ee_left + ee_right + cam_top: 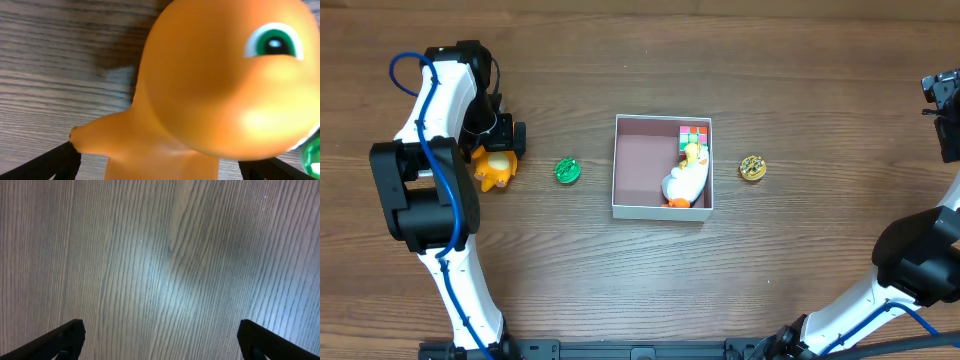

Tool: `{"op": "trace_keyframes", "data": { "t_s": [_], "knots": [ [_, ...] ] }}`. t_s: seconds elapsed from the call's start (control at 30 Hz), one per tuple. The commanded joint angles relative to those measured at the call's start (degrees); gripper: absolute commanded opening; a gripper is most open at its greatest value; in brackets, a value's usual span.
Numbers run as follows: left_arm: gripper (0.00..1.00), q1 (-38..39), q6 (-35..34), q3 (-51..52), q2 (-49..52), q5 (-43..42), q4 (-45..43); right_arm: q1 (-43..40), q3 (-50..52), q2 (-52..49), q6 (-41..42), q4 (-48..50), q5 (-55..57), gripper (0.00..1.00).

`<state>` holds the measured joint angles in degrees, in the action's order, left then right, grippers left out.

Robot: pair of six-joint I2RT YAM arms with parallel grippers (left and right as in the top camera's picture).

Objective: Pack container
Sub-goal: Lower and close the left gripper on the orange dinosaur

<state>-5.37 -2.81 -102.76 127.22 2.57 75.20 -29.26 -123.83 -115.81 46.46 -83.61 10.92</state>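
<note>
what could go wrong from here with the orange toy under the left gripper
The orange toy looks smooth and rounded, so it may slip out as the open left gripper closes.
The green toy lies between it and the container; a low carry could knock it.
The white duck and cube fill the container's right side; a drop there may topple out.
</note>
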Motion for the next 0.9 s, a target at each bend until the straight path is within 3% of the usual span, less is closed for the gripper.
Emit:
{"op": "trace_keyframes", "data": {
  "t_s": [0.0,0.13,0.27,0.3,0.47,0.87],
  "knots": [
    [0.91,-0.52,1.55,-1.18,0.63,-2.38,0.02,-0.07,0.13,-0.04,-0.46,-0.07,0.52,1.0],
    [0.75,-0.5,1.57,-1.18,0.63,-2.36,0.42,-0.07,0.13,-0.04,-0.46,-0.07,0.52,1.0],
    [0.71,-0.52,1.68,-1.18,0.63,-2.34,0.98,-0.07,0.13,-0.04,-0.46,-0.07,0.52,1.0],
    [0.63,-0.52,2.19,-1.18,0.63,-2.36,1.05,-0.07,0.13,-0.04,-0.46,-0.07,0.52,1.0],
    [0.43,-0.5,2.62,-1.18,0.63,-2.45,1.05,-0.07,0.13,-0.04,-0.46,-0.04,0.52,1.0],
    [0.38,-0.52,2.6,-7.56,0.52,-7.48,3.85,-0.07,0.13,-0.04,-0.46,-0.04,0.55,1.0]
  ]
}}
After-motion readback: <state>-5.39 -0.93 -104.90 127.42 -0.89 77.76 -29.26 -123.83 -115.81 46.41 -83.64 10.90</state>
